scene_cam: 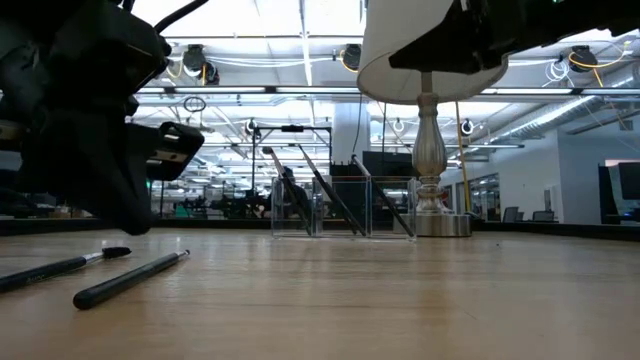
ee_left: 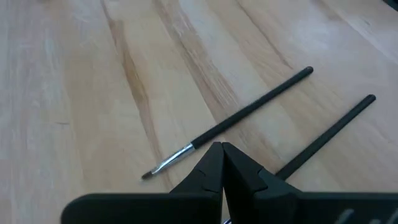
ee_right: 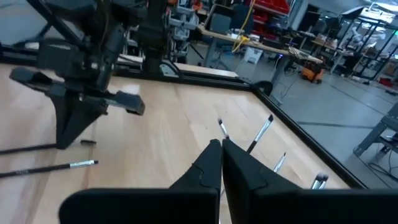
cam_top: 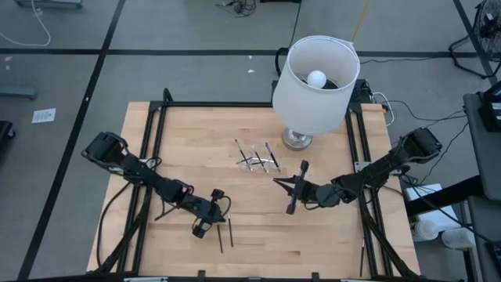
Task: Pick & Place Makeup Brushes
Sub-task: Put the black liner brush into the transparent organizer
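Observation:
Two makeup brushes lie flat on the wooden table near its front, one with a silver ferrule and a small dark tip, the other beside it; both show in the high view. My left gripper hangs shut just above them, slanting down, with nothing between its fingers. Several more brushes lean in a clear holder at the table's middle. My right gripper is shut and empty, held level in the air right of the holder.
A table lamp with a white shade stands on its silver base at the far right, close behind the holder. A black frame runs along the table's edges. Bare wood lies between the two grippers.

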Robot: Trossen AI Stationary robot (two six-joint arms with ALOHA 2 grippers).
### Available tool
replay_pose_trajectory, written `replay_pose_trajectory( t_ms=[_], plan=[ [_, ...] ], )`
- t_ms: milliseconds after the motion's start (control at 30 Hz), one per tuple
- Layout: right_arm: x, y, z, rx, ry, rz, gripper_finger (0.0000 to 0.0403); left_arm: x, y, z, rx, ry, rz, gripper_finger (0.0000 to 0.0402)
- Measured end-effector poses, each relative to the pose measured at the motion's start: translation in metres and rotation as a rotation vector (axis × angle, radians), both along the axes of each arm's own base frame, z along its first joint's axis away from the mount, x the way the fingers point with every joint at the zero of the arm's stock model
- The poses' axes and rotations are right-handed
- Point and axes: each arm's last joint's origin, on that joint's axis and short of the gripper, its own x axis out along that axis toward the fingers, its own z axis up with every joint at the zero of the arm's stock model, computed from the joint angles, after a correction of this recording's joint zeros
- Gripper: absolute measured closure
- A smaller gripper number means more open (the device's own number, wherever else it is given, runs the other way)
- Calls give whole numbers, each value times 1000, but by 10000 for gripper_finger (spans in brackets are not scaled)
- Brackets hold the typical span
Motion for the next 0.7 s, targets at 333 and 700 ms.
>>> replay_pose_trajectory(
  t_ms=[333, 700],
  plan=[
    [0, 0, -2, 0, 12, -1, 403, 1, -2, 3, -50, -14, -4, 398],
    [0, 0, -2, 4, 10, -1, 403, 1, -7, 5, -79, -35, -25, 398]
  ],
)
